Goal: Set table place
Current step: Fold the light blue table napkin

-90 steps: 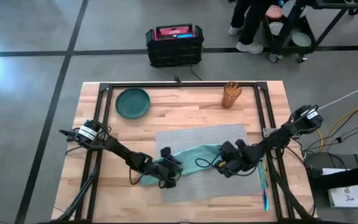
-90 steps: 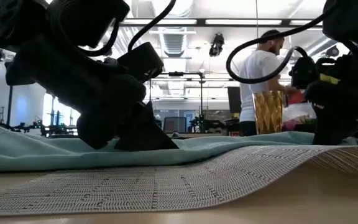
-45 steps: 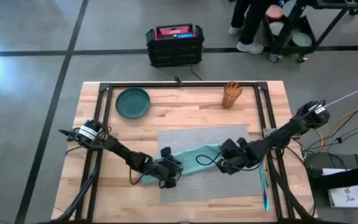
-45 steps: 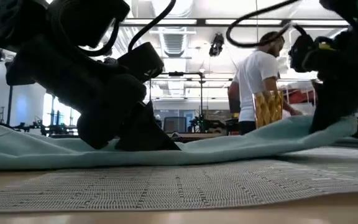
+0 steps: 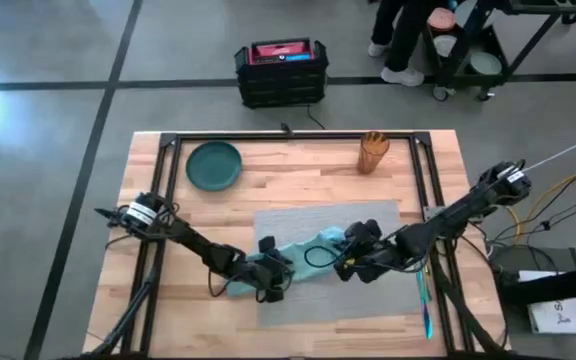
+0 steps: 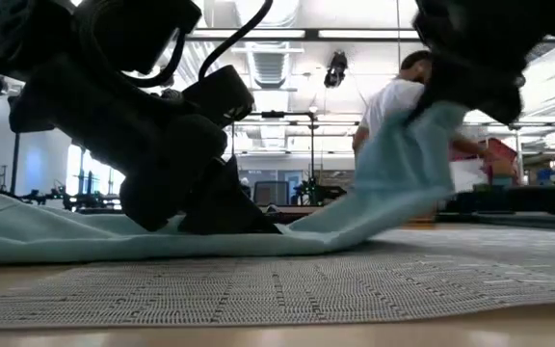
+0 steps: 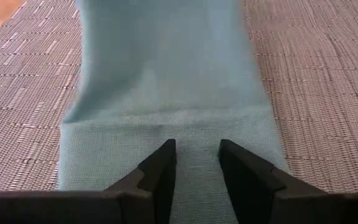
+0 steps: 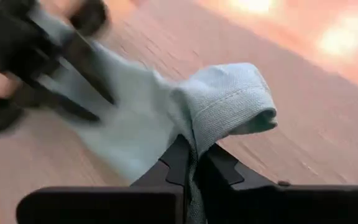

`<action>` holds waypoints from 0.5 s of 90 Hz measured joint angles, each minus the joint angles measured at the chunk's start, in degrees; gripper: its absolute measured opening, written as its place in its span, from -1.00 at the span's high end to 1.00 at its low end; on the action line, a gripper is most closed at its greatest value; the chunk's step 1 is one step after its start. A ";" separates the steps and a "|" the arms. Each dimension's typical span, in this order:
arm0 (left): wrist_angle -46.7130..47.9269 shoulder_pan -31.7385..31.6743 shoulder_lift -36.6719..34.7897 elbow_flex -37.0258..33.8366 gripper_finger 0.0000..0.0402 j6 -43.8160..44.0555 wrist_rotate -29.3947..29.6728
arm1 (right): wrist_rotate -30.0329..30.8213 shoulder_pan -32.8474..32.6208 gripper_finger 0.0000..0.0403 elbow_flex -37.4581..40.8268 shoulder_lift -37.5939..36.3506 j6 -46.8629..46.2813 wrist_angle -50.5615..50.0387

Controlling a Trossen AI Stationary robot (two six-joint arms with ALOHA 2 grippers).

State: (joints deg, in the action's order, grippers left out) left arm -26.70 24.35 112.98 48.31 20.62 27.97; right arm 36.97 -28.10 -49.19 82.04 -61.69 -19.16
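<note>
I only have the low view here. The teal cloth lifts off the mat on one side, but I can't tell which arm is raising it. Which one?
Observer: The right gripper, per the high view. Its wrist view shows the jaws shut on a folded edge of the teal napkin.
Operator: And the dark mass on my left?
Observer: That is the left gripper, low over the napkin's other end, jaws slightly apart with fingertips resting on the cloth.
Operator: Is the napkin on the placemat?
Observer: Mostly; the high view shows it lying across the grey placemat, its left end past the mat's edge.
Operator: Anything else on the table?
Observer: A dark green plate and an amber cup near the far edge.
</note>
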 joint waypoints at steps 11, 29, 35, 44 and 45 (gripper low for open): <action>-0.42 -0.05 0.01 0.00 0.43 0.02 -0.05 | 2.04 0.29 0.97 -0.04 0.00 4.68 8.81; 0.49 -0.14 -2.19 0.42 0.43 -0.58 -0.47 | 2.22 1.17 0.97 -0.07 2.59 8.27 18.17; 3.30 -0.14 -4.54 1.04 0.43 -1.04 -0.76 | 1.99 1.61 0.97 -0.07 4.17 8.09 19.60; 12.65 0.22 -10.33 2.50 0.43 -0.50 -2.48 | 1.79 2.14 0.96 -0.16 6.79 7.31 23.22; 14.08 0.27 -11.02 2.68 0.43 -0.29 -2.73 | 1.81 2.20 0.96 -0.23 7.10 7.30 23.60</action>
State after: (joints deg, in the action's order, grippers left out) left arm -12.63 24.62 101.96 51.00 20.34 25.24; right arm 38.78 -25.90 -49.42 89.14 -54.39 4.44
